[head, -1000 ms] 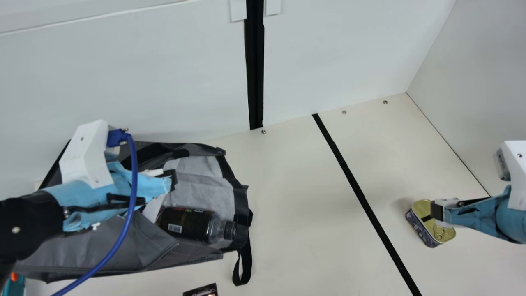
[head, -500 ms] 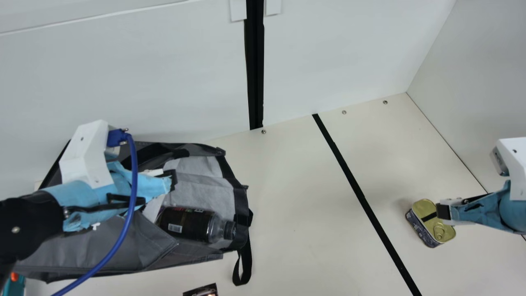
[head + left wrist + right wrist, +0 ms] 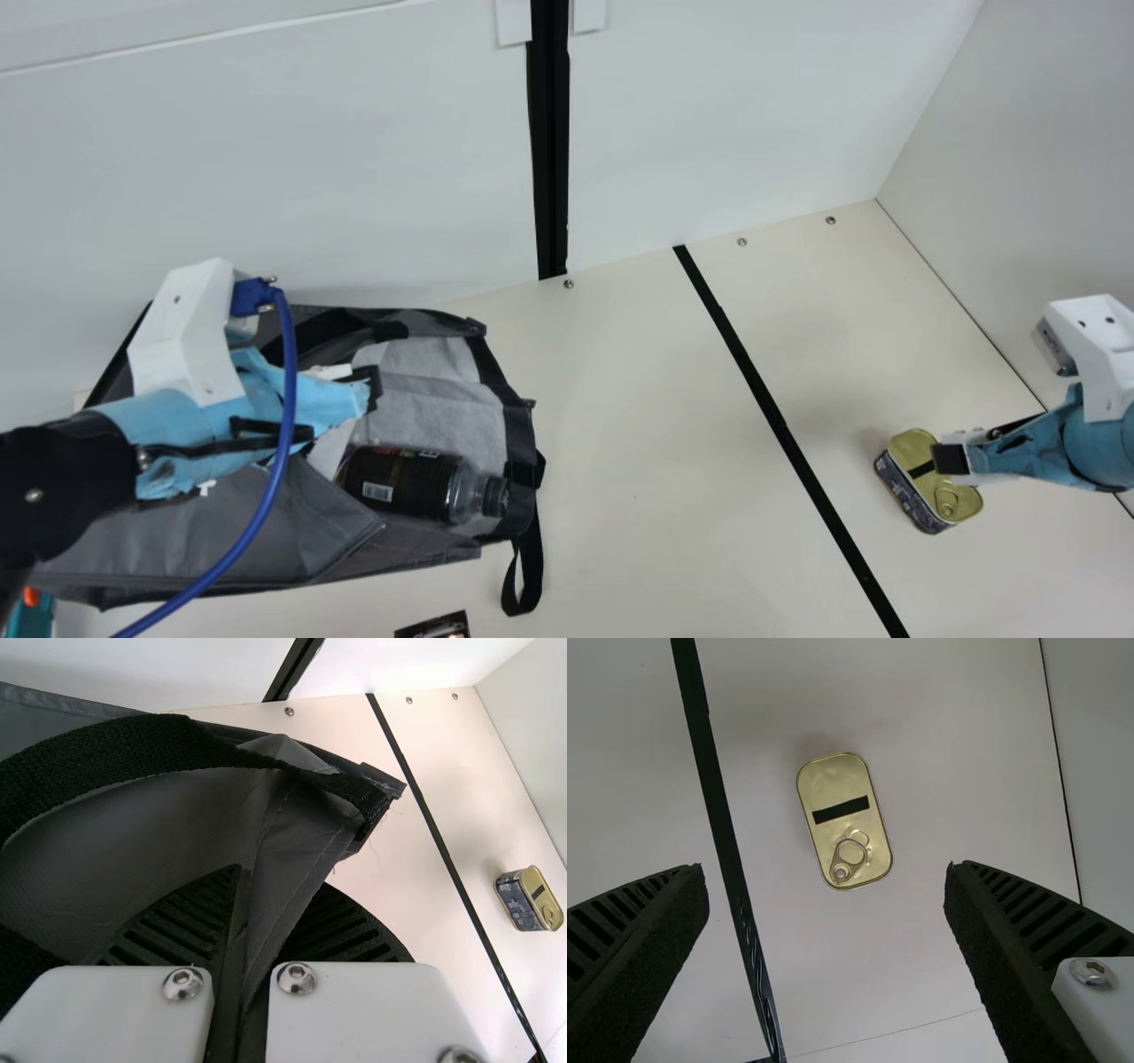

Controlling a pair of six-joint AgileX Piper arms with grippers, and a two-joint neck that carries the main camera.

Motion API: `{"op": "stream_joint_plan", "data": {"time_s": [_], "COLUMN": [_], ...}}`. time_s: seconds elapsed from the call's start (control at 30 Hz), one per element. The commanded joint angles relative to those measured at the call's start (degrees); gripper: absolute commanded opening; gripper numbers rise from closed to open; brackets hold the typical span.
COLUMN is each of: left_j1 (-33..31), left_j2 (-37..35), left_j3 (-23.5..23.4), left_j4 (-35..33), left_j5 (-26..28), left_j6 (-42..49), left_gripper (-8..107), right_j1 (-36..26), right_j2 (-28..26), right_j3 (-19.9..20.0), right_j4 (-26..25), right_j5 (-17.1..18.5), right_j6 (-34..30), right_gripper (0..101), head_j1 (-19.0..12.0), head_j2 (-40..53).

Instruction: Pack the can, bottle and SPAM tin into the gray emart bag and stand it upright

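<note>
The cream desk (image 3: 620,425) bears the bag (image 3: 319,532) left, the tin (image 3: 910,453) right, black tape (image 3: 762,394) between, a dark item (image 3: 436,627) near.

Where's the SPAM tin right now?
In the main view, the SPAM tin sits on the table at the right, beyond the black line from the gray bag, right by my open right gripper.
</note>
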Motion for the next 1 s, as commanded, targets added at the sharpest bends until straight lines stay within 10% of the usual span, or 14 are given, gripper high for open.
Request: {"op": "stream_joint_plan", "data": {"time_s": [0.0, 0.97], "left_j1": [0.0, 0.0], "left_j2": [0.0, 0.0], "left_j3": [0.0, 0.0], "left_j4": [0.0, 0.0], "left_j5": [0.0, 0.0], "left_j6": [0.0, 0.0], "left_gripper": [-8, -8], "right_j1": [-0.31, -1.87], "right_j2": [0.83, 14.41], "right_j3": [-0.07, -2.94], "right_j4": [0.28, 1.29], "right_j5": [0.06, 0.06], "right_j6": [-1.16, -13.26], "right_gripper": [95, 95], "head_j1": [-1.3, -1.3], "head_j2": [-0.05, -0.05]}}
